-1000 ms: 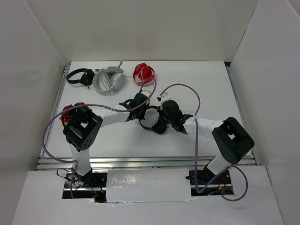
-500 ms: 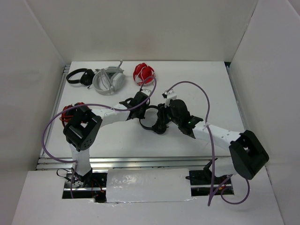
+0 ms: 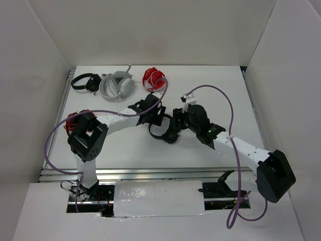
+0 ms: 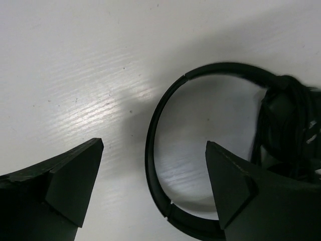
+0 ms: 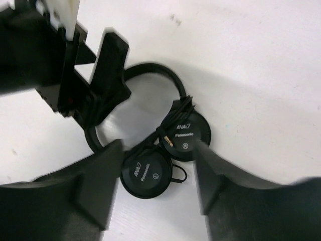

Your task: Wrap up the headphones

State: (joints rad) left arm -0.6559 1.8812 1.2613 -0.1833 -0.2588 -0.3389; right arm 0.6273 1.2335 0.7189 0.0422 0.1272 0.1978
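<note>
The headphones (image 3: pixel 165 131) lie flat mid-table: a thin black headband (image 4: pixel 154 125) and two round black earcups (image 5: pixel 147 173) side by side, with the cable bundled where they meet (image 5: pixel 173 131). My left gripper (image 3: pixel 158 116) hangs open just above the headband (image 5: pixel 150 68); its fingers (image 4: pixel 75 175) straddle the band without touching it. My right gripper (image 3: pixel 176 121) is open over the earcups, one finger (image 5: pixel 95 186) on either side, gripping nothing. In the left wrist view the cable-wound earcups (image 4: pixel 291 125) sit at the right edge.
At the back left lie larger grey-white headphones (image 3: pixel 116 85) and another black pair (image 3: pixel 84 81). A red bundle (image 3: pixel 154 78) sits just behind my left gripper. Something red (image 3: pixel 74 119) shows beside the left arm. White walls enclose the table.
My left gripper has opened wide, letting go of the headband. My right gripper has opened further, and its arm has stretched out with the elbow swinging right. The headphones stay put.
</note>
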